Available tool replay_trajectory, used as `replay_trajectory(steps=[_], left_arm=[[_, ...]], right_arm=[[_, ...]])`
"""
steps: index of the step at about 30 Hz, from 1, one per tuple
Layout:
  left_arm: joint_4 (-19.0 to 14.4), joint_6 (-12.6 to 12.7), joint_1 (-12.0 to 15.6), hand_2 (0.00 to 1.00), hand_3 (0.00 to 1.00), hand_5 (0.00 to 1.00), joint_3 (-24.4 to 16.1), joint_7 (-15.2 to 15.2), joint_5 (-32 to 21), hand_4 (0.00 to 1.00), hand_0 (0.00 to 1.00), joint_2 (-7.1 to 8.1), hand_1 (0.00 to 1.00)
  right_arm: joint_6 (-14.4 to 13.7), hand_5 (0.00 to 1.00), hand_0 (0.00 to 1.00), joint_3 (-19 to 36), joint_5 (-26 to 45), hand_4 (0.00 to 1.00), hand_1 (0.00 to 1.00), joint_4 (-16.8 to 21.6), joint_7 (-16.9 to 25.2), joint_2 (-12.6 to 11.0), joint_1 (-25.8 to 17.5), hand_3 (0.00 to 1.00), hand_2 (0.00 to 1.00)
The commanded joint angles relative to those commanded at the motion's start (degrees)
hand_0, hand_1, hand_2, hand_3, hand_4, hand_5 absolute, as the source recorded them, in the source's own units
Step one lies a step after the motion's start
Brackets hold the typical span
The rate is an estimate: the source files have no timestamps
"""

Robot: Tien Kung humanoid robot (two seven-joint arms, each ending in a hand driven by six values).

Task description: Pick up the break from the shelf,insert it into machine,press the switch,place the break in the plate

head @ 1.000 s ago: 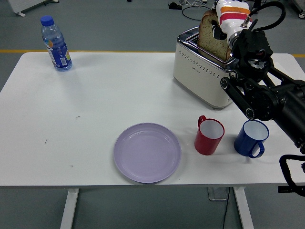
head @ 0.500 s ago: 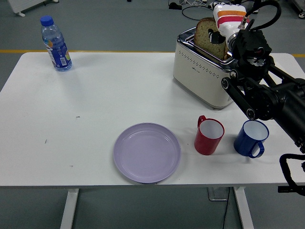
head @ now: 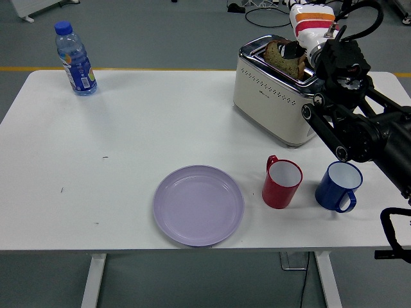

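A brown slice of bread [head: 280,55] sits in the slot of the white toaster [head: 270,96] at the table's back right, its upper part still showing above it. My right hand [head: 297,50], white with orange bands, is over the toaster's top, its dark fingers now open at the bread's upper right edge. The lilac plate [head: 198,205] lies near the table's front edge, left of the mugs, with nothing on it. My left arm is out of sight.
A red mug [head: 281,182] and a blue mug [head: 338,186] stand in front of the toaster, under my right forearm [head: 359,128]. A water bottle [head: 75,59] with a blue cap stands at the back left corner.
My right hand has let the bread go down into the slot: a second ago the slice stood tall above the slot, now only its upper part shows.
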Motion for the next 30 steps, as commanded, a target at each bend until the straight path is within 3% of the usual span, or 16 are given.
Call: replay_trajectory(steps=[3, 7, 8, 13, 14, 17, 19, 20, 21, 30], left_arm=[[0.0, 0.0, 0.0, 0.458, 0.512, 0.804, 0.1, -0.1, -0.2, 0.274, 0.627, 0.0, 0.471], [0.0, 0.0, 0.0, 0.458, 0.512, 0.804, 0.0, -0.1, -0.4, 0.274, 0.627, 0.0, 0.471], [0.0, 0.0, 0.0, 0.458, 0.512, 0.802, 0.0, -0.1, -0.3, 0.273, 0.627, 0.0, 0.471], [0.0, -0.1, 0.2, 0.458, 0.512, 0.802, 0.0, -0.3, -0.5, 0.273, 0.627, 0.0, 0.471], [0.0, -0.1, 0.2, 0.458, 0.511, 0.803, 0.0, -0.3, -0.5, 0.273, 0.627, 0.0, 0.47], [0.0, -0.2, 0.2, 0.458, 0.511, 0.803, -0.2, -0.2, -0.2, 0.273, 0.627, 0.0, 0.47], [0.0, -0.2, 0.3, 0.458, 0.511, 0.803, -0.3, -0.2, -0.2, 0.273, 0.627, 0.0, 0.47], [0.0, -0.3, 0.3, 0.458, 0.511, 0.802, -0.3, -0.2, -0.3, 0.273, 0.627, 0.0, 0.471], [0.0, -0.3, 0.4, 0.458, 0.511, 0.802, -0.2, -0.2, -0.2, 0.273, 0.627, 0.0, 0.471], [0.0, -0.7, 0.4, 0.458, 0.51, 0.803, 0.2, -0.3, -0.3, 0.272, 0.627, 0.0, 0.473]], right_arm=[[-1.4, 0.181, 0.799, 0.8, 1.3, 0.738, 0.766, 3.0, 0.1, -1.8, -0.7, 0.912, 0.927], [-5.4, 0.181, 0.799, 2.4, 4.7, 0.738, 0.766, 9.1, 0.1, -5.4, -2.5, 0.912, 0.927], [-6.6, 0.137, 0.616, 2.6, 5.6, 0.508, 0.591, 10.6, -0.1, -6.2, -2.9, 0.818, 0.714], [-11.8, 0.137, 0.616, 3.7, 15.3, 0.508, 0.591, 17.9, 0.0, -12.2, -6.8, 0.818, 0.714], [-11.9, 0.1, 0.325, 3.7, 17.0, 0.38, 0.361, 18.5, 0.0, -12.8, -7.1, 0.716, 0.466], [-11.4, 0.1, 0.325, 3.5, 22.7, 0.38, 0.361, 21.5, 0.9, -16.4, -10.0, 0.716, 0.466], [-11.2, 0.1, 0.325, 3.2, 24.1, 0.38, 0.361, 22.4, 1.0, -17.4, -11.0, 0.716, 0.466], [-10.5, 0.01, 0.266, 2.9, 24.9, 0.362, 0.3, 23.4, 1.0, -18.4, -12.1, 0.646, 0.402], [-10.1, 0.01, 0.266, 2.7, 25.3, 0.362, 0.3, 24.1, 0.9, -19.1, -13.0, 0.646, 0.402], [-7.3, 0.002, 0.249, 3.1, 26.6, 0.383, 0.262, 27.2, 1.7, -23.2, -20.1, 0.619, 0.369]])
